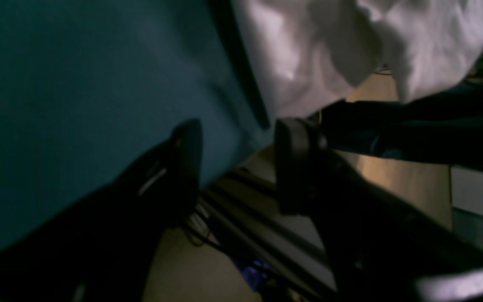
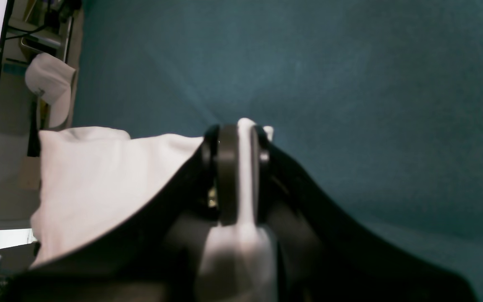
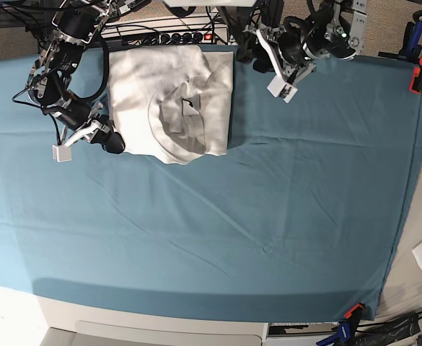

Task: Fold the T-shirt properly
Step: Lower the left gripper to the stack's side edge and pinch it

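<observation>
White T-shirt (image 3: 171,101) folded at the far edge of the blue cloth (image 3: 268,216); right gripper (image 2: 243,167) pinching the T-shirt's corner; left gripper (image 1: 237,163) partly open, holding nothing — just beside the T-shirt

The T-shirt (image 3: 171,101) lies on the cloth (image 3: 268,216) at its far edge, left of centre. The right gripper (image 3: 115,143) sits at the shirt's near-left corner; the left gripper (image 3: 250,54) is just right of its far-right corner.

The left wrist view is dark and motion-blurred, cutting the T-shirt (image 1: 350,46) off at its top edge, while in the right wrist view the right gripper (image 2: 237,172) hides the T-shirt's nearest edge.
</observation>
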